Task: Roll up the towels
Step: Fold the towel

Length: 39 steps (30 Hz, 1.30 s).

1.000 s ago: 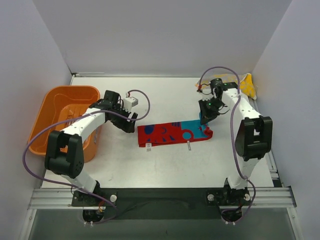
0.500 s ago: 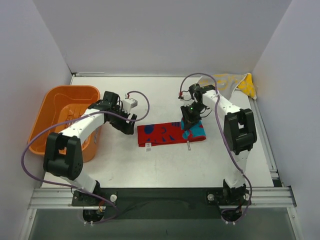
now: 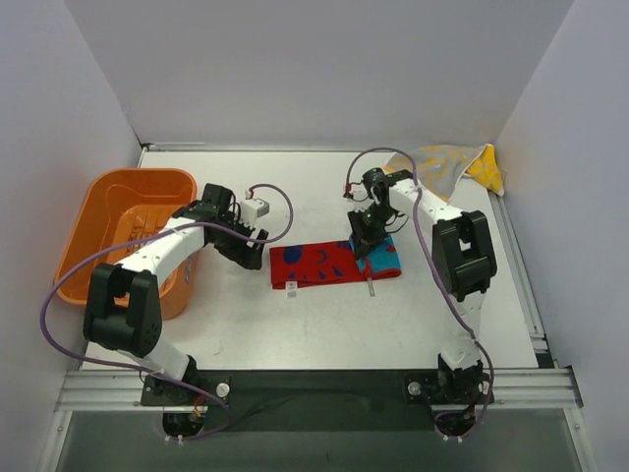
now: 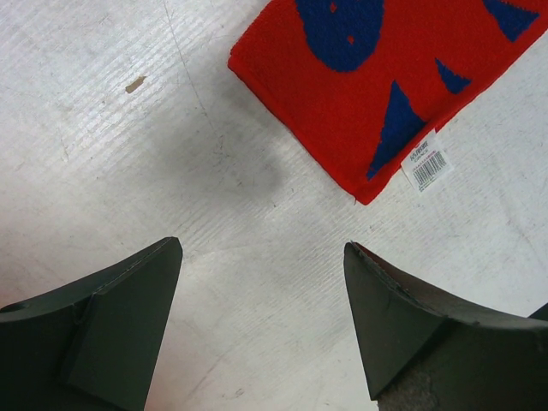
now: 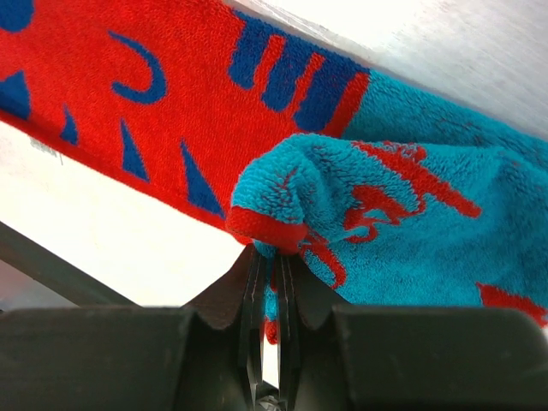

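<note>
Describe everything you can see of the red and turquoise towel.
The towel is fluffy terry cloth, a long strip lying on the white table, red with dark blue shapes at one end, turquoise with red marks at the other. A barcode label hangs off the red end's near edge. The right end effector pinches the turquoise end, bunched and lifted over the strip.

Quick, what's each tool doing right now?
Left tool: open, holding nothing.
Right tool: shut on the turquoise end of the red and turquoise towel.
</note>
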{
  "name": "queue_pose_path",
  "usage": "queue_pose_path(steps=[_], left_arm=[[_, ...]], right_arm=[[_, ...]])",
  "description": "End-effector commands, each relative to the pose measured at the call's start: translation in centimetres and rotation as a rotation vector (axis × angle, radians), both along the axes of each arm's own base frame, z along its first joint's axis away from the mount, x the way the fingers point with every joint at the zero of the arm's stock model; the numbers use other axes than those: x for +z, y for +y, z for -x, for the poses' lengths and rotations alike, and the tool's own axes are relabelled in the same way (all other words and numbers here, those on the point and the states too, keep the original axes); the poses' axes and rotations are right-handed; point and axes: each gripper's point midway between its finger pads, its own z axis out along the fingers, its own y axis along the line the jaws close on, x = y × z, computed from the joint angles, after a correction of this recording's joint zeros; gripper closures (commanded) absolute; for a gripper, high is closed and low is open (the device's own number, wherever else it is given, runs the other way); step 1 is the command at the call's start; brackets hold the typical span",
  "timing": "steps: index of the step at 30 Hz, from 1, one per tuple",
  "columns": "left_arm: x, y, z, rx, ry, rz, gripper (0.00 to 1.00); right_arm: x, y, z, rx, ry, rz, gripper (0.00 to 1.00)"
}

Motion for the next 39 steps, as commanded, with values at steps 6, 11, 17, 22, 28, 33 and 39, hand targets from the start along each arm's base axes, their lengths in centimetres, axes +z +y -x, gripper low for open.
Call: queue_pose_path(steps=[6,11,17,22,28,33,39], left_arm=[[1.4,-0.1,-0.3,-0.011,-0.046,0.021,0.12],[1.3,-0.1,-0.1,-0.02,-0.042,0.026,0.12],[1.5,-0.6,0.0,-0.046,-0.049,0.045,0.12],[3.0,-2.2,0.1,-0.119,-0.089,0.119,0.13],[2.4,-4.6,0.5,-0.196,-0.071,0.135,0.24],[0.5,-5.5,-0.5,-0.165,-0.011,0.121,0.3],[-2.4,-6.1,-1.9,-0.117,0.048,0.069,0.37]], right_arm=[[-0.8,1.3,-0.5,-0.014,0.038,0.001,1.0],[-0.8,1.7,-1.0,-0.022,0.038,-0.012,1.0],[0.4,1.8,-0.1,-0.021,0.054,-0.062,0.64],[4.3,-0.1,-0.2,-0.089,0.035,-0.202,0.58],[3.0,-4.8,-0.1,-0.133,0.056,-0.188,0.76],[-1.0,-6.0,0.9,-0.102,0.132,-0.1,0.82],[-3.5,-7.4,2.3,-0.1,0.189,-0.021,0.85]])
